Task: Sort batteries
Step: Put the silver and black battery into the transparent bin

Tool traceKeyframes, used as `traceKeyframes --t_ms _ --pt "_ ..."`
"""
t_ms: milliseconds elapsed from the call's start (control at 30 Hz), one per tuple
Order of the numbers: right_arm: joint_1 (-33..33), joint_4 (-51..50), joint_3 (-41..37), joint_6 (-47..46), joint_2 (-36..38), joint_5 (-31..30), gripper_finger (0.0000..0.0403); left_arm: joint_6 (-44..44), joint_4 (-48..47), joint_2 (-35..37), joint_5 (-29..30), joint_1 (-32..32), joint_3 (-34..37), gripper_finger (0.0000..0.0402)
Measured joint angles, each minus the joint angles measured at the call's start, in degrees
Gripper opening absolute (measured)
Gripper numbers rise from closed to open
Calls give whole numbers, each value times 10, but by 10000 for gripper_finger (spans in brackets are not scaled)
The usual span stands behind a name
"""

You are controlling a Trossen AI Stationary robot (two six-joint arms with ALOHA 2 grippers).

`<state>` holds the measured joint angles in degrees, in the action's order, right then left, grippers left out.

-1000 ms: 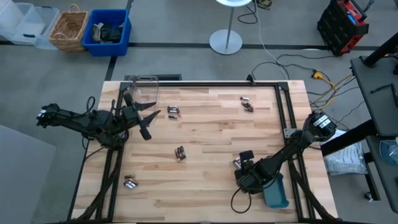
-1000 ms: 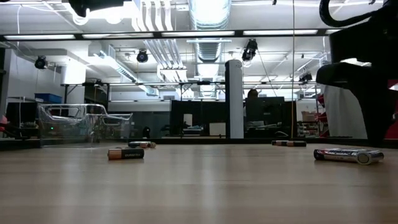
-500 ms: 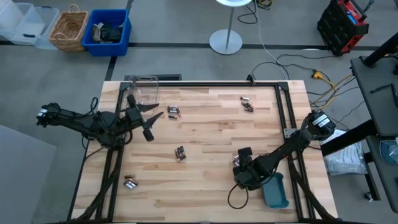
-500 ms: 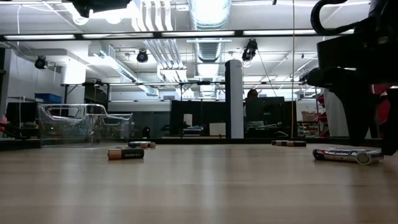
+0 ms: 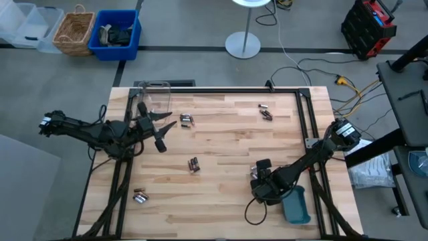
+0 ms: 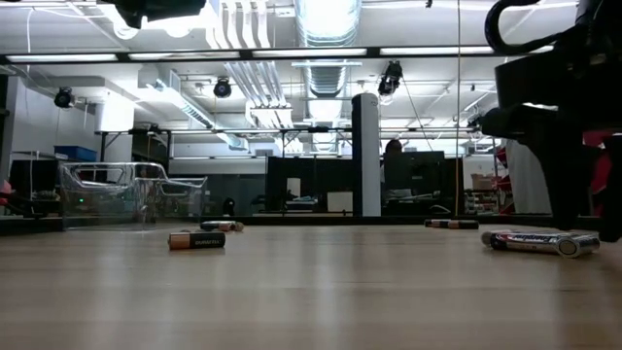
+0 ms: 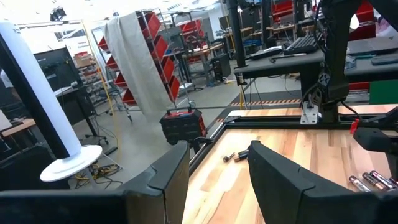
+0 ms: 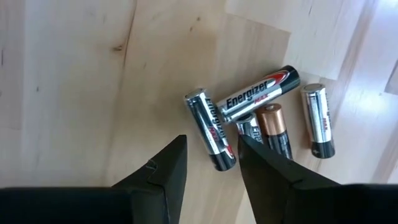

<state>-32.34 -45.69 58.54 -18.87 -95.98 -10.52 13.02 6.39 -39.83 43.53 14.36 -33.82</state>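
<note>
Wood table point(image 5: 227, 140): scattered batteries point(image 5: 193, 164), clear box point(image 5: 154, 95), probably teal tray point(image 5: 296, 206).

A cluster of batteries point(image 8: 261, 127) lies on the table point(image 5: 227, 140) just ahead of the right gripper point(image 8: 208, 165); the teal tray point(image 5: 296, 206) sits beside it.

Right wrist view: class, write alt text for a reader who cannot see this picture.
The right gripper hangs open just above a small heap of batteries on the pale wooden table, its dark jaws either side of the end of one silver cell. Beside it lie a black-ended Energizer cell, a copper-topped one and another silver one.
</note>
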Motion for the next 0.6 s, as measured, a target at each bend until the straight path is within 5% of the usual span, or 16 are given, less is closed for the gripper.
traceKeyframes --t_ms 600 --pt "-1 5 -4 -10 0 0 147 0 0 -3 0 0 0 145"
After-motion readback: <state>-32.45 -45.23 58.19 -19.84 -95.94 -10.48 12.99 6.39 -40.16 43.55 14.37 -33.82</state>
